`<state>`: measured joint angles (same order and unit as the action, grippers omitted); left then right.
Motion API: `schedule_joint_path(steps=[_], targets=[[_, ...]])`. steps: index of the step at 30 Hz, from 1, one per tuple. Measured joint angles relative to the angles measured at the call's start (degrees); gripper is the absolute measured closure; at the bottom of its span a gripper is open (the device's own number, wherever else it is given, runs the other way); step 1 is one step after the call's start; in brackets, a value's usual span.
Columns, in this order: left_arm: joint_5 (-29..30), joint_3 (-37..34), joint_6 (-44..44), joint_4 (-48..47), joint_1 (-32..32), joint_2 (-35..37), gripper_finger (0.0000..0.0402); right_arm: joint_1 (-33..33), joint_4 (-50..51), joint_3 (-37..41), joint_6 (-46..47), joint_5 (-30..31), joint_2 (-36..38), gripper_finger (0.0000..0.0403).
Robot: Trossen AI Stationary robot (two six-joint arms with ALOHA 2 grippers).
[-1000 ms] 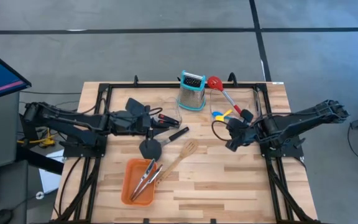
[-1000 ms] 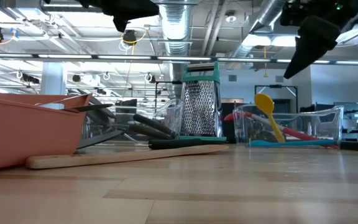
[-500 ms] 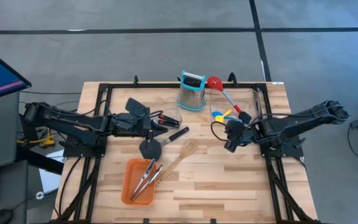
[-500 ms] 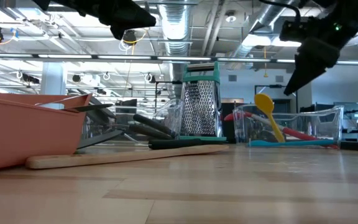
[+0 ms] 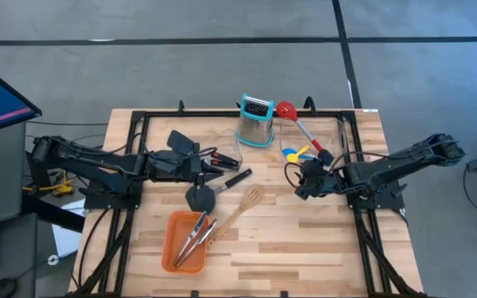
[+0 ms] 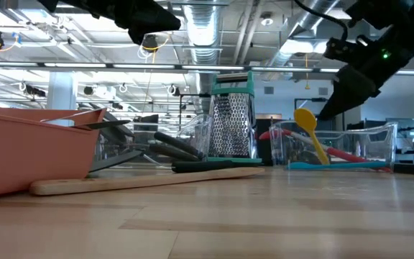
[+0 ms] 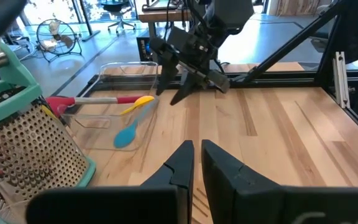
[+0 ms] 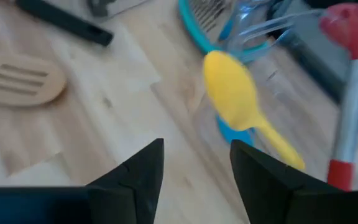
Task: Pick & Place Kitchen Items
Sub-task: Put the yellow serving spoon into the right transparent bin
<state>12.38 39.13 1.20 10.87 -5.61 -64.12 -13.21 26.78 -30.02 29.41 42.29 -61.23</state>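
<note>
My right gripper (image 5: 299,189) hangs open above the bare wood, just on the near side of the clear bin (image 6: 379,144), with nothing between its fingers (image 8: 142,171). In that bin lie a yellow spoon (image 8: 235,93), a blue spoon (image 7: 126,134) and a red slotted spoon (image 5: 286,109), whose head sticks out over the bin's far rim. My left gripper (image 5: 216,163) is shut and empty, held above the left clear bin with black spatulas (image 5: 180,142). A wooden slotted spatula (image 5: 240,209) and a black spatula (image 5: 201,197) lie flat on the table.
A steel grater (image 5: 255,122) stands at the far middle, between the two bins. An orange tray (image 5: 172,248) with steel tongs (image 5: 195,238) sits near the front left. Black frame rails (image 5: 350,132) border the table. Bare wood stretches across the near right.
My right gripper has come down toward the table beside the clear bin and shifted a little toward the table's left, tipping further downward. My left gripper has stayed where it was.
</note>
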Motion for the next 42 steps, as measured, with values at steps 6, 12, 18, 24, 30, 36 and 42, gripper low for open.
schedule_joint_path(steps=[6, 12, 18, 24, 30, 36, 42], targets=[[-0.1, 0.0, 0.0, 0.0, 0.0, 0.0, 0.0385, 1.1, -3.9, 0.4, -3.5, 4.5, 0.0, 0.0241], [-0.2, 0.0, 0.0, 0.0, 0.0, 0.0, 0.0385, 4.1, -5.0, 0.4, -8.6, 4.3, 0.0, 0.0232], [-0.2, 0.0, 0.0, 0.0, 0.0, 0.0, 0.0385, 4.8, -5.0, 0.4, -10.8, 3.1, 0.0, 0.0178], [-0.1, 0.0, 0.0, 0.0, 0.0, 0.0, 0.0385, 4.7, -5.0, 0.4, -13.1, -2.3, -0.4, 0.0141], [-0.1, 0.0, 0.0, 0.1, 0.0, 0.0, 0.0385, 5.7, -6.8, 0.4, -13.1, 0.5, -4.7, 0.0147], [0.1, 0.0, 0.0, 0.2, 0.0, 0.0, 0.0385, 8.0, -10.7, 0.4, -13.5, 1.8, -10.4, 0.0149], [0.1, 0.0, 0.0, 0.2, 0.0, 0.0, 0.0385, 8.4, -11.6, 0.4, -13.9, 3.2, -11.3, 0.0163]])
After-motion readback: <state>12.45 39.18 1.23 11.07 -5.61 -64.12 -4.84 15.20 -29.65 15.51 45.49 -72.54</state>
